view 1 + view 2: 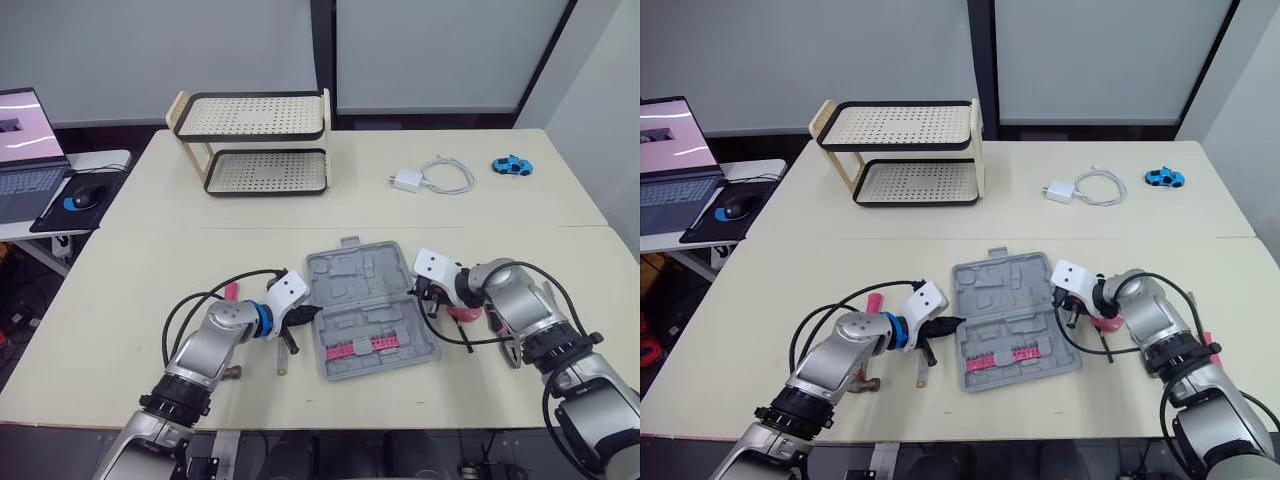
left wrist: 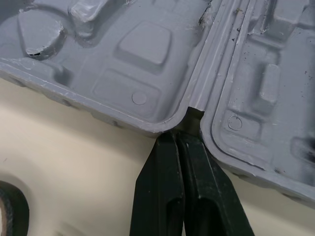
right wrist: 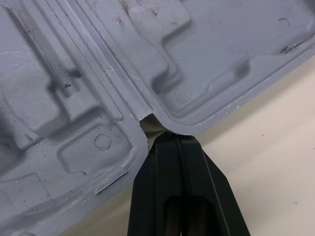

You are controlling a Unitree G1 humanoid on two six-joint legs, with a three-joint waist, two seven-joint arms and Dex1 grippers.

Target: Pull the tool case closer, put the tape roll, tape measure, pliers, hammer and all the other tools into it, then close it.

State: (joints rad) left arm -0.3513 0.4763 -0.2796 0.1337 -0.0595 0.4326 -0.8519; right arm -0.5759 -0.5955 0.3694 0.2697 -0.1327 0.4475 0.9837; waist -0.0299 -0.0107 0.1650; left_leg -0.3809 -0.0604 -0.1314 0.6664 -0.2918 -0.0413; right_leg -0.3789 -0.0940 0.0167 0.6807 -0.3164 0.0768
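The gray case [image 1: 352, 292] lies open in the middle of the surface [image 1: 480, 230]. The left tool [image 1: 309, 314], closed tight, touches its left hinge notch. The right tool [image 1: 419, 289], likewise closed, touches the right notch.

This looks like an office or lab room. A wide pale tabletop [image 1: 150, 300] stands before plain grey wall panels [image 1: 430, 50]. On a smaller side tabletop [image 1: 105, 158] to the left sit an open laptop [image 1: 28, 150] and a mouse [image 1: 82, 196] on a mat [image 1: 55, 215]. A charger [image 1: 407, 180] with its cable, a perforated two-tier rack [image 1: 255, 140] and a toy car [image 1: 511, 165] lie further back.
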